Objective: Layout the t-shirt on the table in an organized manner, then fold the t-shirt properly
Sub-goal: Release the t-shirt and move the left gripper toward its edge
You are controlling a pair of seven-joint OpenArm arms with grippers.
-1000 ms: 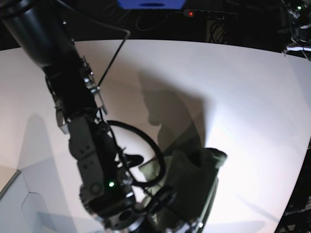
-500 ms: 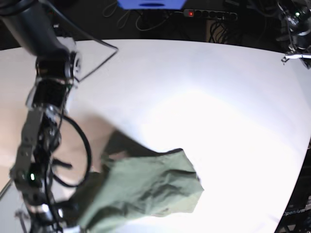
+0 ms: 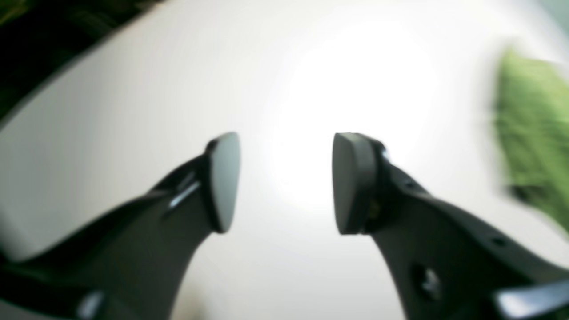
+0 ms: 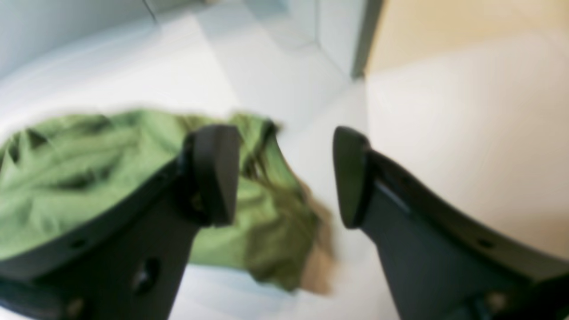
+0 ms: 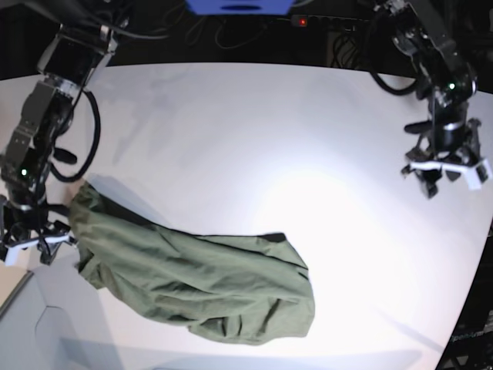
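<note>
T-shirt (image 5: 196, 281) lies on the table (image 5: 254, 139) as a crumpled olive heap, near the front edge, stretching from the left side toward the middle of the base view. Not laid out flat, no fold lines readable.

Changes vs earlier frames: a second ago the shirt hung bunched low at the frame bottom, with the right arm filling the foreground. Half a second ago it was a compact lump right of that arm. Now it is spread longer and lower, its left end reaching out near the right tool (image 5: 31, 240). The right arm has pulled back to the left edge of the base view. The left arm, seen before only at the top right corner, now shows at the right of the base view, its left tool (image 5: 447, 173) over bare table, well apart from the shirt.

Right tool: jaws wide, nothing between them in the wrist view; shirt (image 4: 89, 178) sits behind and beside one finger (image 4: 215, 173), contact cannot be told from the blur. Left tool (image 3: 284, 182): jaws wide, empty, only white table (image 3: 133, 111) between them, with a blurred strip of green shirt (image 3: 533, 133) at the right edge.
</note>
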